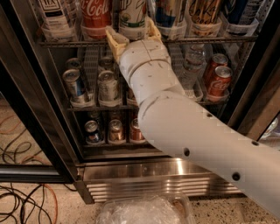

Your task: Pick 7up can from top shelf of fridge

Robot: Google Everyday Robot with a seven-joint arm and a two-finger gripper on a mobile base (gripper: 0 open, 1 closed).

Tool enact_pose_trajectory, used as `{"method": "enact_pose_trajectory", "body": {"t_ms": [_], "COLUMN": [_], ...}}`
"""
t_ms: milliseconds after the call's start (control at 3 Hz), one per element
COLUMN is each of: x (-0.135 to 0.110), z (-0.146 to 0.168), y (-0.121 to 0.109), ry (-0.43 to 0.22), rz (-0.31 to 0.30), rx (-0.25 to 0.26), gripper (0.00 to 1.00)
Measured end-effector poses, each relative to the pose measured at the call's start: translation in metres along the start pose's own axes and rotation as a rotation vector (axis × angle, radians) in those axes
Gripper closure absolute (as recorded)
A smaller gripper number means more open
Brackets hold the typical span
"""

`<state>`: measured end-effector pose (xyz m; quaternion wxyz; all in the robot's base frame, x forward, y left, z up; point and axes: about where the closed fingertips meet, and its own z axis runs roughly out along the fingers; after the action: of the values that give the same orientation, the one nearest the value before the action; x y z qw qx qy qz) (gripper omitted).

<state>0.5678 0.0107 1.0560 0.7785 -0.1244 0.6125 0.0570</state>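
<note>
Gripper (130, 28) is up at the top shelf (210, 40), reaching into the fridge (131, 171). Its tan fingers (117, 39) are drawn in on the two sides of the 7up can (132, 13), low on its body. They are still part open and closing, so the can is not yet clamped between them.

The can is tall with a white body, green print and a little yellow on the front. Its top runs out past the upper edge, so the lid is not seen. Its foot sits in a pale plastic tray (131, 33) on the wire rack, upright.

Behind the gripper the white arm (175, 118) bends down and off to the lower right, covering the middle of the racks.

- Just left of the gripper: a red cola can (95, 13) in the next lane, and beyond it a bottle (54, 13) with a white label.
- Just right of the gripper: a blue can (168, 11), then a brown-and-gold can (205, 11).
- Below and left of the gripper, one rack down: two silver cans (74, 85).
- Below and right, on that same rack: two red cans (217, 78).
- Lower again, bottom rack: a row of small cans (116, 130), partly hidden by the arm.
- Under everything: the ribbed steel grille (144, 190).
- Far below left: the black door frame (30, 118), with loose cables (22, 205) on the speckled floor.
- Straight below, at the bottom edge: a crumpled clear plastic wrap (140, 212).
</note>
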Motion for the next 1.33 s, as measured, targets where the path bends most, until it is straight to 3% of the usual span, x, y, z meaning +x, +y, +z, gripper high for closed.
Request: {"method": "enact_pose_trajectory", "body": {"t_ms": [333,1333], "x": [-0.002,-0.007], "z": [0.005,0.029], "y": [0.003,-0.006], "ry": [-0.005,-0.028], "rz": [0.001,0.036], "rx": [-0.006,0.005], "gripper": [0.27,0.27]}}
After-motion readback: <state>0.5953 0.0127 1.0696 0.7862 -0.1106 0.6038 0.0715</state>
